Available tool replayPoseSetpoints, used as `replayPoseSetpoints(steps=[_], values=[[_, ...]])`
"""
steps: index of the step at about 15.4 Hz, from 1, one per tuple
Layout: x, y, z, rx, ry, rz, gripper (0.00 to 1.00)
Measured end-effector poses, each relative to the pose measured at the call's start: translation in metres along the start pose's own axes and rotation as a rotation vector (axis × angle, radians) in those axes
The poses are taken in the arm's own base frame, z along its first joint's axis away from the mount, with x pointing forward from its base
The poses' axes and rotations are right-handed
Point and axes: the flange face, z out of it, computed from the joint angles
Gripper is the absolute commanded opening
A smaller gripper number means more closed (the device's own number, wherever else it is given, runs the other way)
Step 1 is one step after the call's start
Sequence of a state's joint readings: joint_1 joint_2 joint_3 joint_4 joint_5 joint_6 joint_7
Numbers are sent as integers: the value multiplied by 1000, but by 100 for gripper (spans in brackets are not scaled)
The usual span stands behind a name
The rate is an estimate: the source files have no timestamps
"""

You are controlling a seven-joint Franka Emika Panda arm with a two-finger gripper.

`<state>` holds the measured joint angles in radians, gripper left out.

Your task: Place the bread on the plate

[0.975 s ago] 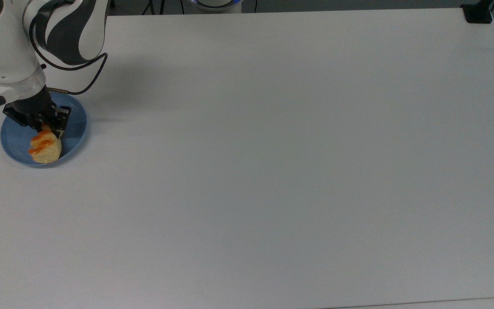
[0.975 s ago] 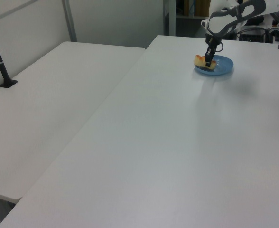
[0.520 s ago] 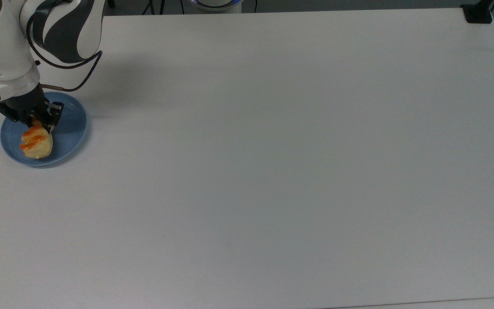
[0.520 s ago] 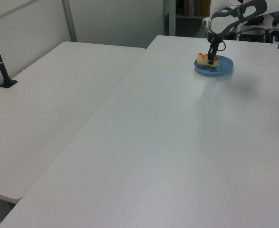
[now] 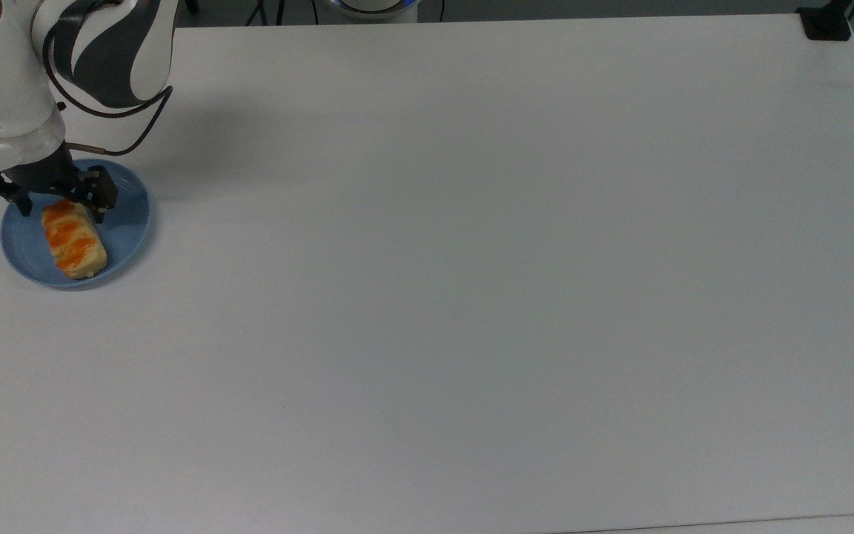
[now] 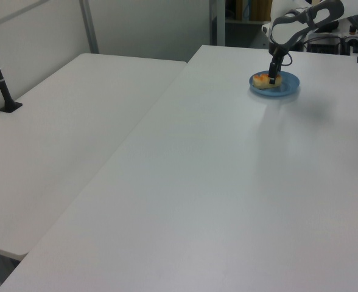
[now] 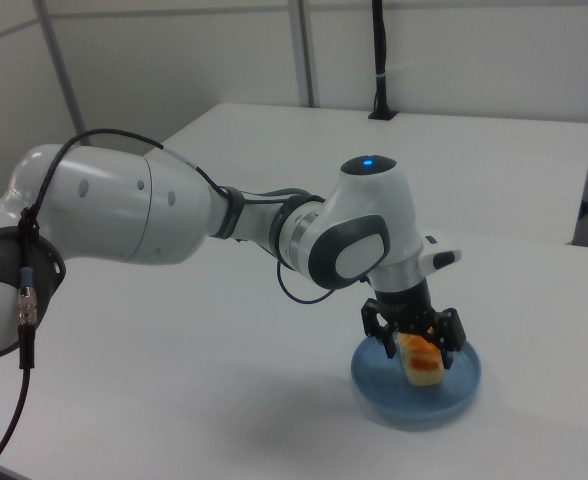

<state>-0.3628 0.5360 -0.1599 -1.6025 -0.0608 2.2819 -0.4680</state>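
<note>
Releasing is the step in hand, judging by the layout: the bread point(image 5: 74, 239) is lying flat on the light-blue plate point(image 5: 127, 222), and the tool point(image 5: 61, 203) is standing with its fingers spread apart, one on either side of the loaf's end that lies toward the top view's top. Neither finger appears to be pressing the loaf.

To finish this step well, the tool should be rising straight up, away from the plate, with the fingers staying spread until the tips are above the loaf's striped top. A sideways exit risks a fingertip catching the loaf and dragging it toward the plate's rim, or tipping the shallow plate on the white desk point(image 5: 471, 267).

The bread is sitting inside the plate's rim, offset from the plate's centre toward the top view's bottom. Its long axis is running nearly top to bottom in the top view, leaning slightly, with the lower end angled toward the top view's right and close to the plate's rim. The orange-brown stripes are facing upward.
</note>
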Motion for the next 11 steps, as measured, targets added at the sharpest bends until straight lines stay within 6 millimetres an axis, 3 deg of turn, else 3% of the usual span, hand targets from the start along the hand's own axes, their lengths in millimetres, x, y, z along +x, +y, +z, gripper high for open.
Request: replayPoseSetpoints(steps=[2,4,6,8,11], values=[[0,2,-10,-1,5,77,100],[-6,2,-46,17,-22,238,100],[-14,-1,-91,32,-40,361,100],[-25,-16,-161,49,-42,422,100],[-39,-43,-221,106,-55,417,100]])
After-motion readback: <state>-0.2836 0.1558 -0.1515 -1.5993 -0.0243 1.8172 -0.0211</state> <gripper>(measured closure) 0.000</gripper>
